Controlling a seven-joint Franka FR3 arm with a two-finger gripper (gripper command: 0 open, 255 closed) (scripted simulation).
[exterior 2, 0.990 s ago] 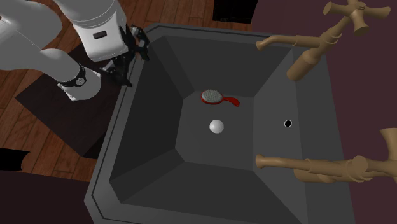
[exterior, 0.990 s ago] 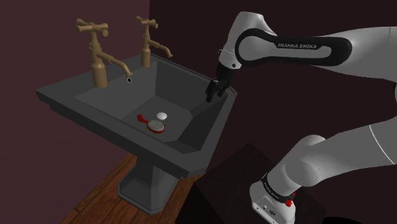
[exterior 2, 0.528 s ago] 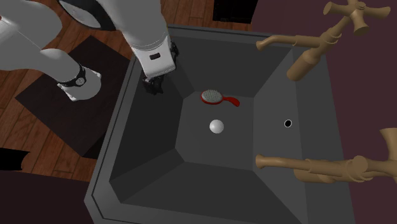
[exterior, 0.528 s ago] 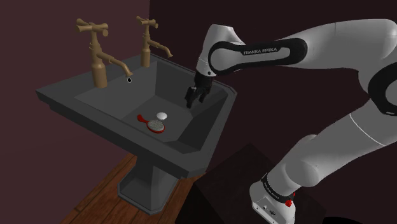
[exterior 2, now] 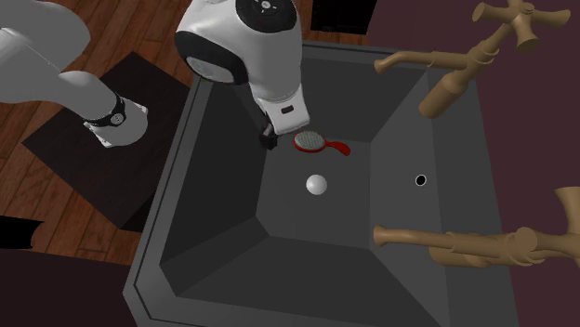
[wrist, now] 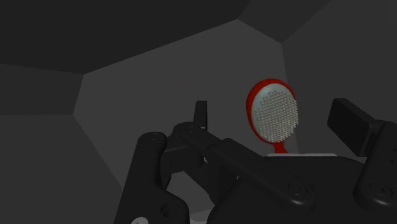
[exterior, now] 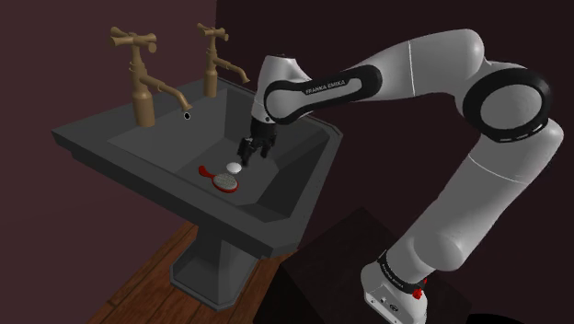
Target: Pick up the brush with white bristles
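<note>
A small red brush (exterior: 221, 179) with white bristles lies face up on the floor of the dark grey sink (exterior: 276, 225). In the second exterior view the brush (exterior 2: 312, 141) has its handle pointing toward the taps. My black gripper (exterior: 248, 151) hangs inside the basin, just above the brush and slightly to the shoulder view's right of it. From the other side my gripper (exterior 2: 270, 139) sits right beside the brush head. In the wrist view the fingers (wrist: 200, 118) stand apart, open, and the brush (wrist: 275, 124) lies beyond them, untouched.
A round pale drain plug (exterior: 234, 167) sits beside the brush. Two brass taps (exterior: 140, 75) (exterior: 217, 61) stand on the sink's back rim, with an overflow hole (exterior: 187, 115) below. Sloping basin walls (exterior 2: 223, 204) close in around the gripper. Wooden floor (exterior: 147, 276) lies below.
The arm has swung from the sink's rim corner down into the basin, ending next to the brush. The fingers stayed open. The brush has not moved.
</note>
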